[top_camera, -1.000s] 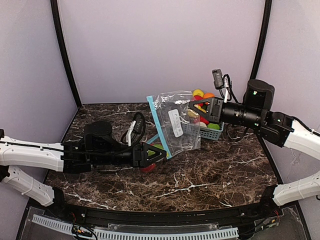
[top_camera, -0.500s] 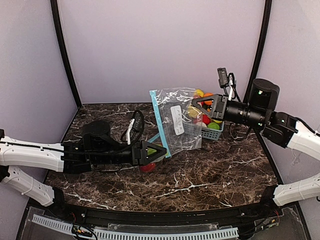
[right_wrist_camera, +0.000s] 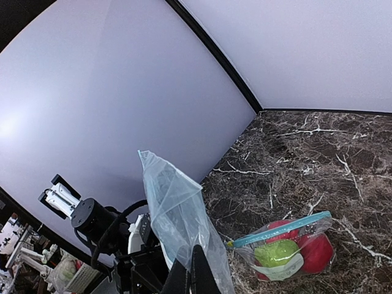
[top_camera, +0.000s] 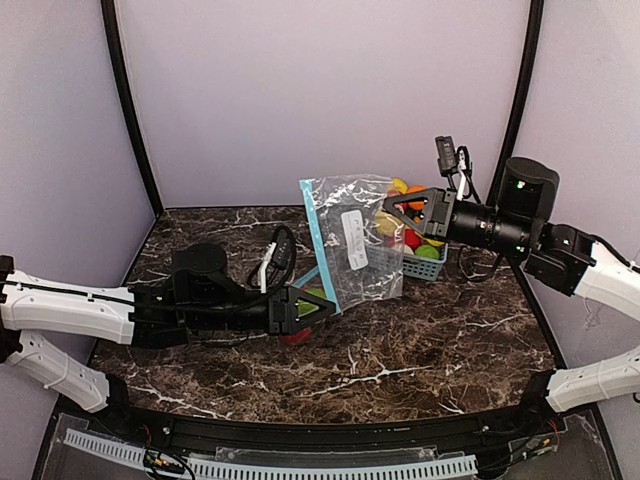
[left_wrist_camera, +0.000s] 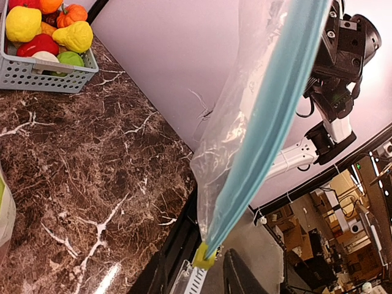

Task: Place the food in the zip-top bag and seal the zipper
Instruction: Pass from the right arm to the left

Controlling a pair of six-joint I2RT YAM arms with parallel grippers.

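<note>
A clear zip-top bag (top_camera: 355,240) with a blue zipper strip (top_camera: 315,245) hangs in the air. My right gripper (top_camera: 388,212) is shut on its film edge, as the right wrist view shows (right_wrist_camera: 188,266). My left gripper (top_camera: 318,308) is at the bag's lower corner. In the left wrist view its jaws (left_wrist_camera: 197,260) stand apart, with the yellow slider (left_wrist_camera: 205,256) between them at the end of the strip (left_wrist_camera: 275,116). The food, red, yellow, orange and green toy fruits (top_camera: 412,240), lies in the basket (left_wrist_camera: 37,24).
The light-blue slatted basket (top_camera: 428,268) stands at the back right, behind the hanging bag. A second zip-top bag (right_wrist_camera: 288,248) holding red and green fruits lies on the marble table (top_camera: 430,340) under my left gripper. Purple walls enclose the back and sides.
My right gripper has lifted the bag higher and slightly to the right. My left gripper has shifted a little toward the bag's lower corner.
</note>
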